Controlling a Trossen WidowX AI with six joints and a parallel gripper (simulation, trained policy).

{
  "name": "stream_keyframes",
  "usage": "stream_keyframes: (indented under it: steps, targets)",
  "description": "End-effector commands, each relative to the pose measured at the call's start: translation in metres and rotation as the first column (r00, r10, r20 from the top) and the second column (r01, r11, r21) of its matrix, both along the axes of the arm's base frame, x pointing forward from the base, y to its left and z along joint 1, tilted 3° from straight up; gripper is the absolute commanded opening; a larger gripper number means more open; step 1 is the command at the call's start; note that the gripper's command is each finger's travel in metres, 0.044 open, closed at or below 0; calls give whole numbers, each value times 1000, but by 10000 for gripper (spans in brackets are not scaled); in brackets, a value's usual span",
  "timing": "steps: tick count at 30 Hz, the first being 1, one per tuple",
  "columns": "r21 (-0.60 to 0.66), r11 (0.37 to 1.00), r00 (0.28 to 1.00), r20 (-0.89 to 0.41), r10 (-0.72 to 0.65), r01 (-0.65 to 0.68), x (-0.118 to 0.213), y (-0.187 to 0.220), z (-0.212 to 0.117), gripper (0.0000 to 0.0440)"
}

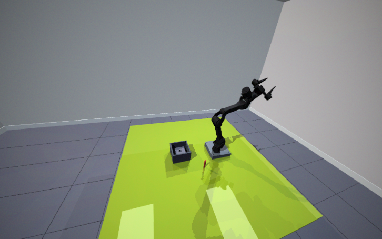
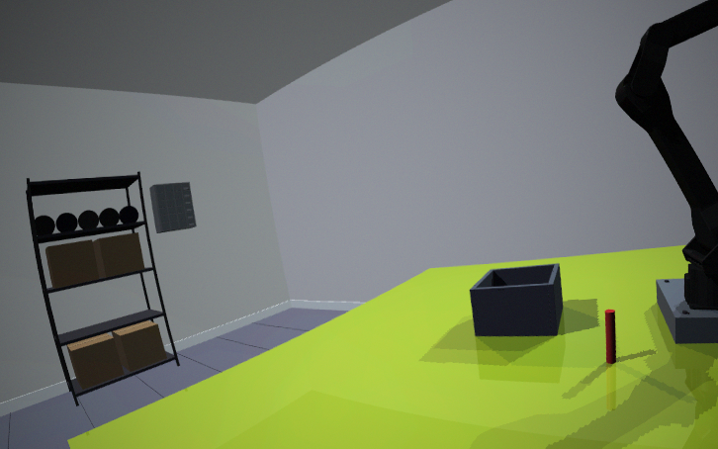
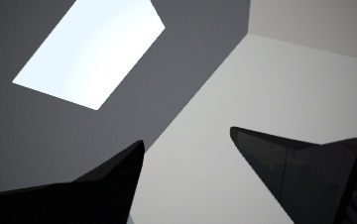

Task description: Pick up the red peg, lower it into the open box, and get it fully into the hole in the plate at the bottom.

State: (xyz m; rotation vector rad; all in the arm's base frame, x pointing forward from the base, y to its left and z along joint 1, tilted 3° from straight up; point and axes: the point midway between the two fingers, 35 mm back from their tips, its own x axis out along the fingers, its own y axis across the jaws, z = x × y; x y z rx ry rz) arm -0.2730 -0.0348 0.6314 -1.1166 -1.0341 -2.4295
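Observation:
The red peg [image 1: 204, 163] [image 2: 609, 335] stands upright on the green mat [image 1: 157, 191] [image 2: 370, 370], in front of the arm's base and to the right of the box. The dark open box [image 1: 180, 154] [image 2: 516, 302] stands on the mat left of the base; a grey plate with a hole [image 1: 180, 150] shows at its bottom in the top view. My gripper [image 1: 271, 83] [image 3: 186, 138] is open and empty, raised high and pointing up toward the wall and ceiling, far from the peg and box. The wrist view shows only fingers, wall and a ceiling light.
The arm's grey base plate [image 1: 222, 153] [image 2: 682, 322] sits on the mat right of the box. A white wall [image 1: 323, 84] stands well behind the raised gripper. A shelf rack with boxes [image 2: 100, 286] stands far off by the left wall.

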Motion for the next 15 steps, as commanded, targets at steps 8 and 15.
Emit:
stream_keyframes:
  steps: [8, 15]
  targets:
    - [7, 983, 972, 146, 182, -185, -12, -54, -35, 440]
    - [14, 937, 891, 316, 326, -348, -13, -110, -77, 440]
